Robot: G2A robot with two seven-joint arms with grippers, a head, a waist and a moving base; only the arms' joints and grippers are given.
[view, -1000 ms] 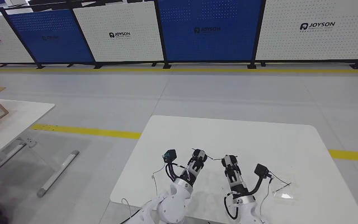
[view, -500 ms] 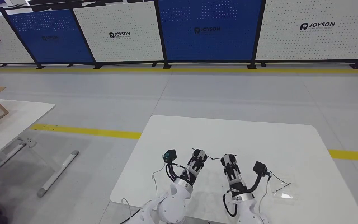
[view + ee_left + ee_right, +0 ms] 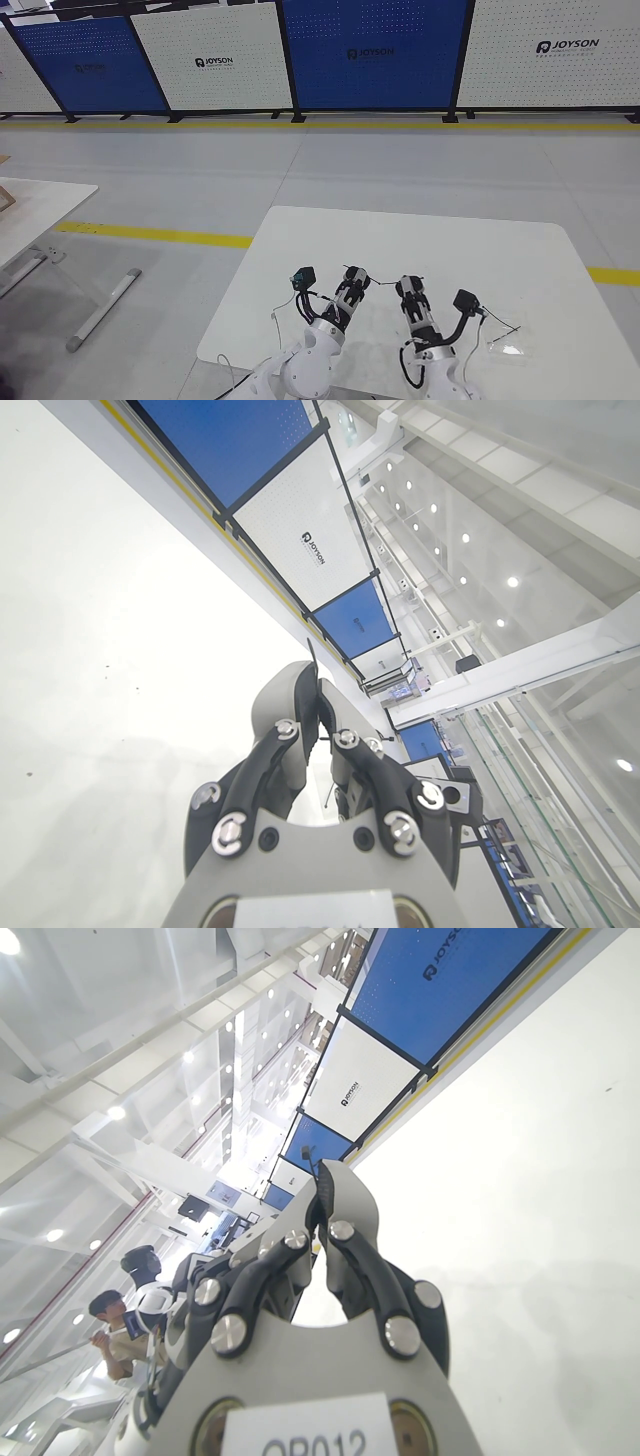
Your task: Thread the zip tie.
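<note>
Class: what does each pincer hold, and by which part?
Both are shut on the black zip tie: the left pincer pinches it near its plain tail tip, the right pincer just below its small square head.

There are two grippers, the left gripper (image 3: 316, 677) and the right gripper (image 3: 320, 1178), and between them one black zip tie (image 3: 305, 1151), each gripper pinched closed on an end of it. Two counters are in sight, one counter (image 3: 400, 240) under both grippers and a second counter (image 3: 40, 200) well off beyond the left gripper, while one clear bag (image 3: 510, 349) lies out past the right gripper. Far ahead of the grippers stand two blue panels (image 3: 95, 65) and three white panels (image 3: 210, 55).
</note>
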